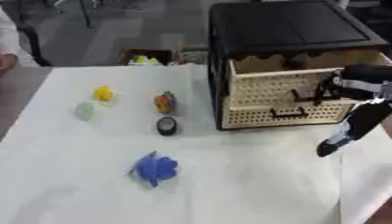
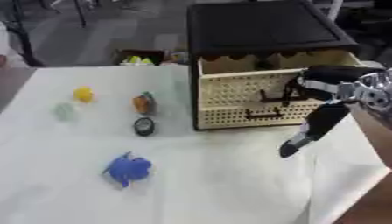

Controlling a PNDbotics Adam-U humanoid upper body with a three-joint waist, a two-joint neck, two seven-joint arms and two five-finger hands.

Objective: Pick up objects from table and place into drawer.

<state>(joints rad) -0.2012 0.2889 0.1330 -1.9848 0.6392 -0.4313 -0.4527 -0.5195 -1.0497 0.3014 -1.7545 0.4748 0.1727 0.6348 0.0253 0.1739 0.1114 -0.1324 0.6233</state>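
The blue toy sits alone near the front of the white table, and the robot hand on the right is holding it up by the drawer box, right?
Not quite. The blue toy does sit alone near the front of the white table, but the robot hand on the right is not holding it. As the right eye view shows, that hand is at the front of the drawer box, apart from the toy.

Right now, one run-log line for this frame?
phase: at drawer | right robot hand: before drawer unit, holding upper drawer's handle | drawer: pulled open | blue toy, four small items: on table
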